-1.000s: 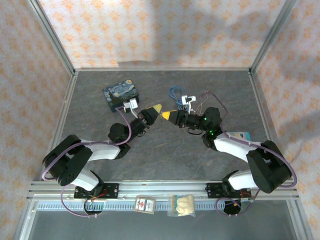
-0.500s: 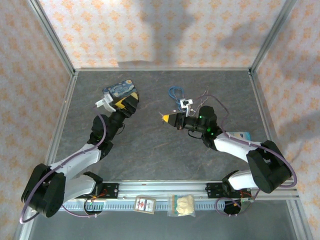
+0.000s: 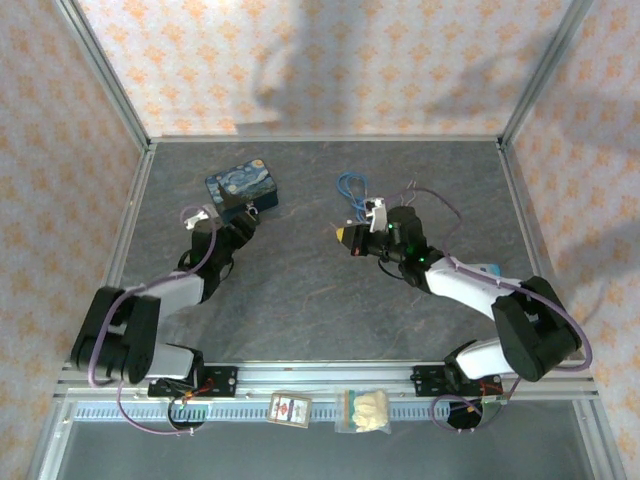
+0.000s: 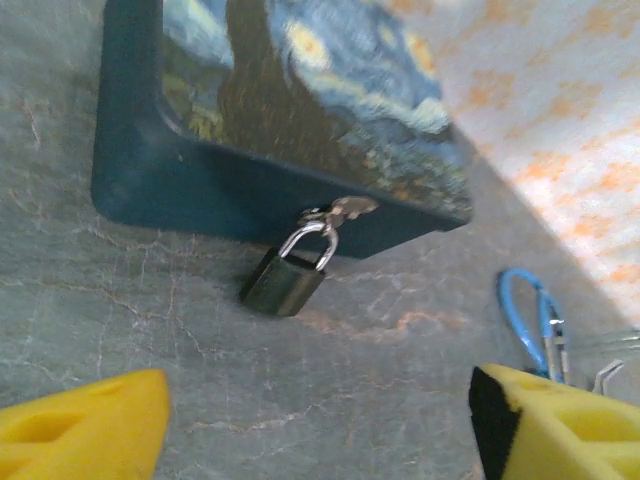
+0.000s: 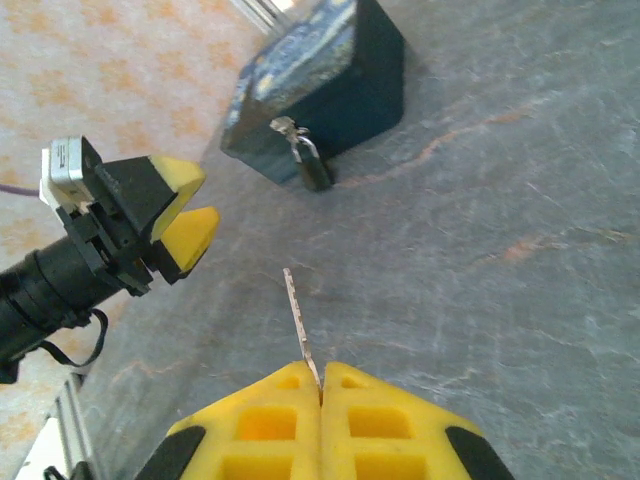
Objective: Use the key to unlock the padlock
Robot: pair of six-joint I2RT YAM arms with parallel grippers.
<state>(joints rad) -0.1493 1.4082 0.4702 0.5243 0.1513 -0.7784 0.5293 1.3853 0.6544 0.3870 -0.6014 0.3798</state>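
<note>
The small dark padlock [image 4: 283, 282] hangs by its thin shackle from the hasp of a blue painted tin [image 4: 300, 90] and rests on the table. My left gripper [image 4: 320, 430] is open, its yellow fingers [image 4: 85, 430] wide apart just short of the padlock, touching nothing. From above, the left gripper [image 3: 243, 222] sits against the tin's front by the padlock [image 3: 253, 211]. My right gripper [image 5: 321, 385] is shut on the key [image 5: 299, 320], whose blade points toward the padlock [image 5: 313, 166] across open table. It hovers mid-table [image 3: 345, 236].
A coiled blue cable [image 3: 350, 185] and bent wire loops [image 3: 430, 200] lie behind the right gripper. Two small packets [image 3: 290, 410] [image 3: 365, 410] sit on the front rail. Metal frame posts and patterned walls enclose the grey table [image 3: 320, 310].
My left arm swung from mid-table back left to the tin and its gripper opened. My right gripper, still holding the key, drew back slightly to the right.
</note>
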